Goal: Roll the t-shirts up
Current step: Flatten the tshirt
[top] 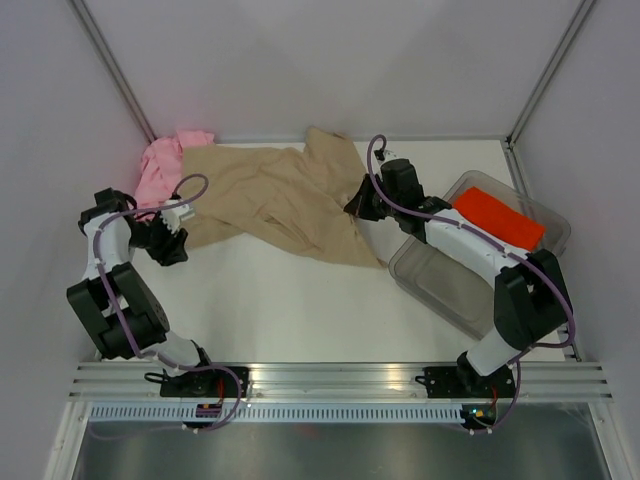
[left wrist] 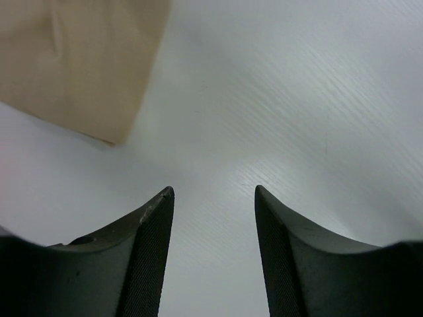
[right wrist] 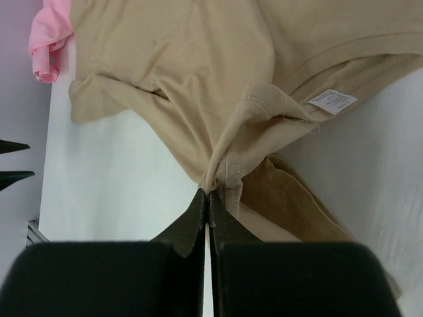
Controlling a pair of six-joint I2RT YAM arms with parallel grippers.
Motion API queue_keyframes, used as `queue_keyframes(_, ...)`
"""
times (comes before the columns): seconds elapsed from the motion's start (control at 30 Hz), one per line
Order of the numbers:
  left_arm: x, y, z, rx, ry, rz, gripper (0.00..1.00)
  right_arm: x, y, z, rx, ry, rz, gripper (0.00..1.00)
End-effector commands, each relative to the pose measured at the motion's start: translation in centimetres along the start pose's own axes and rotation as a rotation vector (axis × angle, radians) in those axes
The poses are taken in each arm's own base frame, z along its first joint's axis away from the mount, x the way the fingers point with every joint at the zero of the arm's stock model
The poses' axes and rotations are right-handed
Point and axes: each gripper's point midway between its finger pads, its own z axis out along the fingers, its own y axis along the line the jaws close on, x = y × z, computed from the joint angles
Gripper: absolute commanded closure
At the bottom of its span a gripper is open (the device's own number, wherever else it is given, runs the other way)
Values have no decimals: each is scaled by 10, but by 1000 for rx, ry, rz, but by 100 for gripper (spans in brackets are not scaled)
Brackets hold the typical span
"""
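The tan t-shirt lies crumpled and spread across the back of the white table. The pink t-shirt is bunched in the back left corner, partly under the tan one. My right gripper is at the tan shirt's right side. In the right wrist view it is shut on a gathered, stitched edge of the tan t-shirt, with the pink t-shirt at top left. My left gripper hangs just off the tan shirt's left end. Its jaws stand open over bare table, the tan corner beyond them.
A clear plastic bin stands at the right by the right arm, and its back end holds an orange-red cloth. White walls with metal posts close in the table on three sides.
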Motion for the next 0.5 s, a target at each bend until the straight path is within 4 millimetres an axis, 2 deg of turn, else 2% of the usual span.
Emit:
queue_keyframes(0.0,-41,46,-23,-169,-92,73,42,-36,27,-12,-76,-113,-43,100)
queue_keyframes(0.03,-45,56,-26,-205,-108,-2,42,-37,27,-13,-73,-115,-51,100)
queue_keyframes(0.07,-54,78,-28,-249,-127,-7,41,-36,25,-12,-67,-105,-55,100)
queue_keyframes(0.1,-58,87,-28,-261,-128,-38,41,-36,24,-12,-65,-105,-66,100)
queue_keyframes(0.13,-61,94,-26,-262,-132,-123,43,-36,23,-12,-63,-105,-69,100)
queue_keyframes(0.17,-66,113,-23,-272,-126,-158,46,-35,22,-12,-62,-105,-72,100)
queue_keyframes(0.2,-62,124,-19,-290,-88,-202,49,-35,22,-13,-63,-106,-71,100)
queue_keyframes(0.23,-67,135,-20,-313,-87,-250,52,-35,21,-14,-67,-111,-76,100)
queue_keyframes(0.27,-59,138,-4,-290,-52,-278,52,-32,22,-14,-76,-106,-79,100)
queue_keyframes(0.37,-56,134,22,-247,3,-261,51,-28,19,-13,-79,-104,-94,100)
queue_keyframes(0.4,-49,133,34,-232,41,-257,50,-27,19,-13,-81,-101,-98,100)
queue_keyframes(0.47,-51,136,43,-225,56,-246,48,-24,16,-12,-77,-93,-112,100)
